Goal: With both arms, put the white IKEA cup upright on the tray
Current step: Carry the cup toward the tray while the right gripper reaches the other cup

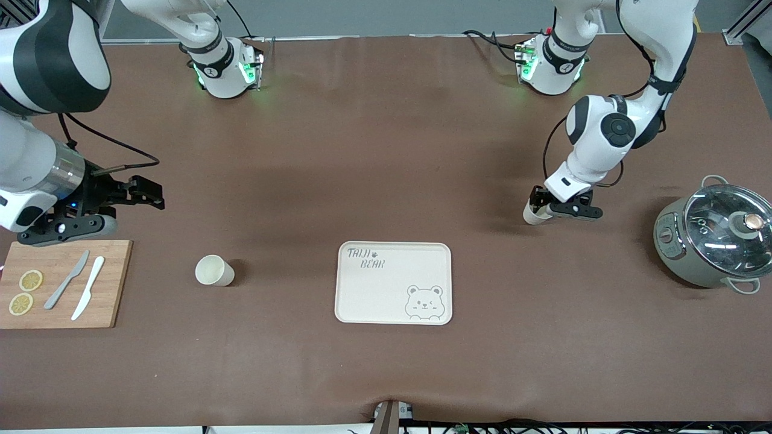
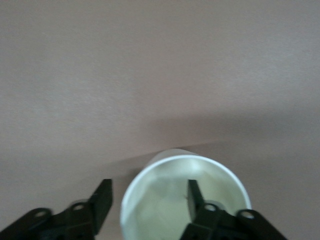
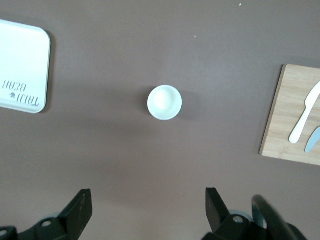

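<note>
Here, left gripper (image 2: 145, 205) straddling cup (image 2: 185, 200) rim

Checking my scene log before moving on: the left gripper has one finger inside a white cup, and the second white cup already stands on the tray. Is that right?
Not quite. The left gripper does have one finger inside a white cup, but the second cup stands on the table between the tray and the cutting board, as the front view shows.

The front view looks down from high across the worktop (image 1: 386, 169). The right wrist view looks straight down, sharing the tray (image 3: 22, 65). The left wrist view sits very close.
</note>
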Controlling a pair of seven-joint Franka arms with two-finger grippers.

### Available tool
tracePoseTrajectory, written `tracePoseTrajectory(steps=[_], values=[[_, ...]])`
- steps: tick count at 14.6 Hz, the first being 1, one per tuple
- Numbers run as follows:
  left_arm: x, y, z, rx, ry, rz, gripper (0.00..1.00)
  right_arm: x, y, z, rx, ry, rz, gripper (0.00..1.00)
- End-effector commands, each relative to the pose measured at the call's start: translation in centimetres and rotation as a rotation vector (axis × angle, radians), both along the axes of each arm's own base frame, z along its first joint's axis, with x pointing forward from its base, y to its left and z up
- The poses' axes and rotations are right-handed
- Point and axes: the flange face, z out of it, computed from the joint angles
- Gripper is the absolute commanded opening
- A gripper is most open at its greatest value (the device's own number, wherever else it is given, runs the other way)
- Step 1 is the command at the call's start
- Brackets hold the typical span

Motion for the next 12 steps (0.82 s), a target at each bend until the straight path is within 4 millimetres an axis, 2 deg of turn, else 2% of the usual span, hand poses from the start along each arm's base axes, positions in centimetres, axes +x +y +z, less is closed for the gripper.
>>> tracePoseTrajectory(steps=[1,3,5,6,9,12], values=[[-0.2,-0.2,0.0,-0.012,-0.012,0.014,0.00,2.8,-2.2,-4.2,-0.017,-0.016,-0.003,1.00],[-0.2,-0.2,0.0,-0.012,-0.012,0.014,0.00,4.4,-2.6,-8.4,-0.035,-0.008,0.039,1.00],[-0.2,-0.3,-0.1,-0.012,-0.010,0.014,0.00,5.6,-3.8,-10.9,-0.033,-0.019,0.022,1.00],[0.2,-0.3,-0.2,-0.013,-0.012,0.014,0.00,6.2,-3.8,-12.1,-0.033,-0.035,0.023,1.00],[2.5,-1.3,1.1,-0.029,-0.048,0.033,0.00,7.7,-4.2,-16.5,-0.023,-0.049,0.086,1.00],[4.8,-3.4,2.0,-0.060,-0.077,0.070,0.00,8.6,-3.8,-20.9,-0.021,-0.046,0.092,1.00]])
